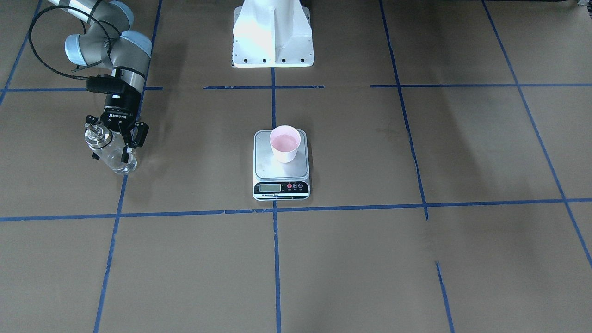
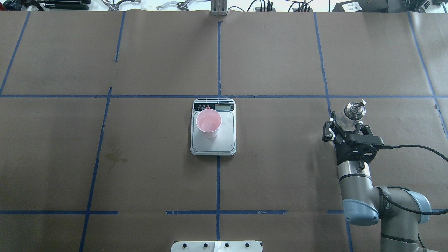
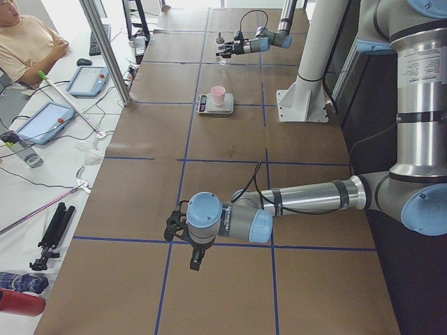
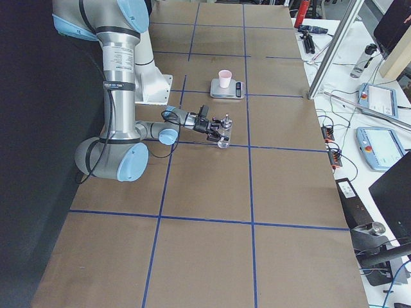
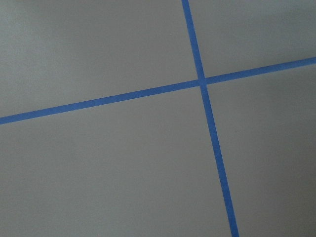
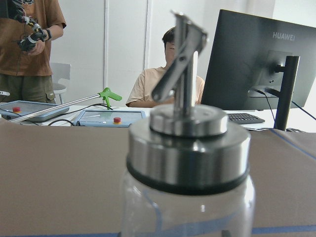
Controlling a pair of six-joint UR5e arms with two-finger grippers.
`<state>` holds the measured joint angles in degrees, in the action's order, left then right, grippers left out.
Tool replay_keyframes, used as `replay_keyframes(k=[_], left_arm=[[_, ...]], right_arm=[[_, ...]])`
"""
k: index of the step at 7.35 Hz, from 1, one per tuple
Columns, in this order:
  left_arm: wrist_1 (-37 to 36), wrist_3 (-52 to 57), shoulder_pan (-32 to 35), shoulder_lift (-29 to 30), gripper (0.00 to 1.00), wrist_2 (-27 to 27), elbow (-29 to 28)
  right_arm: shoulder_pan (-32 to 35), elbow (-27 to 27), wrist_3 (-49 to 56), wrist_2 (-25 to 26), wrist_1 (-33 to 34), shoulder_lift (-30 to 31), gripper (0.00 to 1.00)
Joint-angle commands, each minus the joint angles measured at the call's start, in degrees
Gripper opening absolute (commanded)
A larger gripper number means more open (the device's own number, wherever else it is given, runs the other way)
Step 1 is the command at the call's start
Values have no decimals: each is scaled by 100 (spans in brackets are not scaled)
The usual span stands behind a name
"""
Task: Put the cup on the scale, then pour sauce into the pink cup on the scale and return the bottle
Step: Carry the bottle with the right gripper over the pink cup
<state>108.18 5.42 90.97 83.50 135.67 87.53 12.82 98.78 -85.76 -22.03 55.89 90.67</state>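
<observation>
Bottle (image 2: 353, 112) stands at the right, well apart from cup (image 2: 208, 122) on scale (image 2: 227, 140). Right gripper (image 2: 348, 124) straddles it; grip unclear. A crooked retreat could topple it.

Glass, steel and paper, as the surfaces look from my side.
The bottle (image 6: 187, 207) is clear, smooth glass, glossy with reflections. Its cap (image 6: 190, 150) and spout (image 6: 180, 59) are bright polished metal above a dark ring (image 6: 187, 181). My right hand (image 2: 346, 124) is matt black and plastic-looking, on an arm (image 2: 353, 178) of satin grey metal with pale blue joint covers (image 2: 360, 210). The scale (image 1: 266, 162) is topped in silver steel with a dull sheen, and its front strip (image 1: 281, 187) is glossy black. The cup (image 1: 286, 156) looks like thin matt paper, pale pink. The table (image 1: 370, 259) wears matt brown paper lined with smooth blue tape (image 5: 148, 91).
</observation>
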Motion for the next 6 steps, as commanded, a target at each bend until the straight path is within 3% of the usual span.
replay_keyframes(k=[1, 3, 6], left_arm=[[1, 3, -9, 0, 100, 3, 1], [10, 3, -9, 9, 100, 3, 1], [10, -5, -9, 9, 100, 3, 1]], right_arm=[[-7, 342, 742, 111, -8, -5, 0], [-7, 703, 1573, 85, -17, -163, 0], [-25, 686, 2456, -124, -184, -717, 0]])
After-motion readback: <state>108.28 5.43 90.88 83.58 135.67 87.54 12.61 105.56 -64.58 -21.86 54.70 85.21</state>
